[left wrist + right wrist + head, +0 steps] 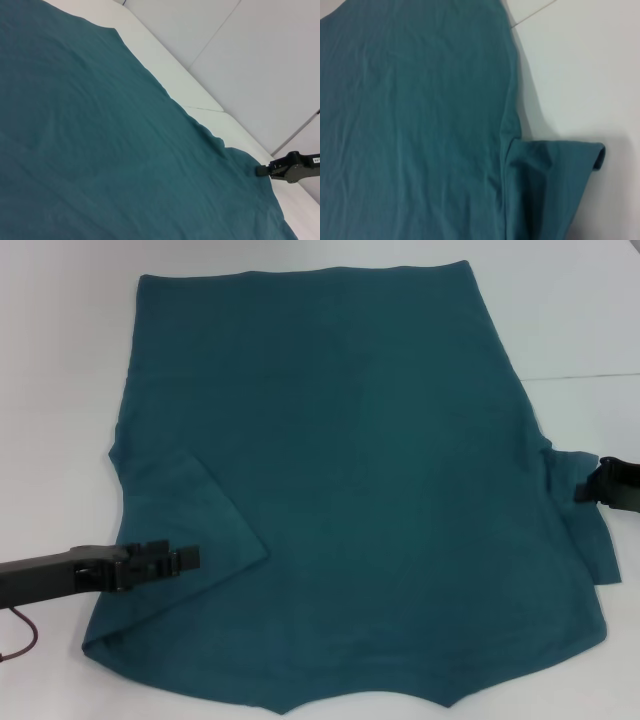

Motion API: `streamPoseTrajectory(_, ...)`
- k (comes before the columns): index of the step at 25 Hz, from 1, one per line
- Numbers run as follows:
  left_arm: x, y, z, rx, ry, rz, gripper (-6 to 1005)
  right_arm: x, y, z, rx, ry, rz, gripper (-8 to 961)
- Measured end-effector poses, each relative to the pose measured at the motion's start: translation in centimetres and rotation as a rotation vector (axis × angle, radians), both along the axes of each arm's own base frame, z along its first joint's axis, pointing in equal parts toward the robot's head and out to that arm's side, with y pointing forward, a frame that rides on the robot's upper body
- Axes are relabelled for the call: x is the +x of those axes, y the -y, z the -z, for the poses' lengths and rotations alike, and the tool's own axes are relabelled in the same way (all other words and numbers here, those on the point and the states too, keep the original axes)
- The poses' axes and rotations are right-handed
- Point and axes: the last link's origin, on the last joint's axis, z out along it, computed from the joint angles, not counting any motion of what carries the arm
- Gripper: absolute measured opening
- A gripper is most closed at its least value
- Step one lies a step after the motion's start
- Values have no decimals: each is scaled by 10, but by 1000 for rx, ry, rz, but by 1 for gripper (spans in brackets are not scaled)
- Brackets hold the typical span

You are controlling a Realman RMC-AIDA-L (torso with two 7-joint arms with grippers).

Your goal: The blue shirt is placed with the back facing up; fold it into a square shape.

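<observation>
The blue shirt (350, 460) lies spread flat on the white table (60, 390), hem at the far side and collar end toward me. Its left sleeve (190, 510) is folded inward onto the body. My left gripper (188, 559) hovers over the near edge of that folded sleeve. Over on the other side, the right sleeve (592, 535) still sticks out, and my right gripper (588, 487) is at its far edge. The left wrist view shows the shirt (100, 150) and the right gripper (263, 171) touching its edge. In the right wrist view are the shirt body (420, 125) and the right sleeve (555, 170).
A seam line (590, 375) runs across the white table at the right. A thin red cable (25, 640) hangs beneath my left arm near the front left corner. Bare table surrounds the shirt on the left, far and right sides.
</observation>
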Motion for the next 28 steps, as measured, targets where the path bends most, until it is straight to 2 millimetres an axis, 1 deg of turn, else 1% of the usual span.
streamPoseTrajectory(2,0,0,0,-1,2,-4,686,0,0,-2,0,2,-2,32)
streamPoseTrajectory(6,0,1,0,-6,6,-9,687,0,-2,-17,3,22,-15,33)
streamPoseTrajectory(8,-2,2,-1,-6,6,-12,687,-1,-4,-30,11,45,-36,33)
streamPoseTrajectory(13,-4,3,-1,-6,6,-21,687,-6,-8,-46,0,105,-84,33)
streamPoseTrajectory(23,-5,4,-2,-6,9,-32,687,-25,-27,-58,-62,227,-124,32)
streamPoseTrajectory(28,-5,4,-1,-6,12,-34,686,-36,-36,-66,-60,272,-139,32)
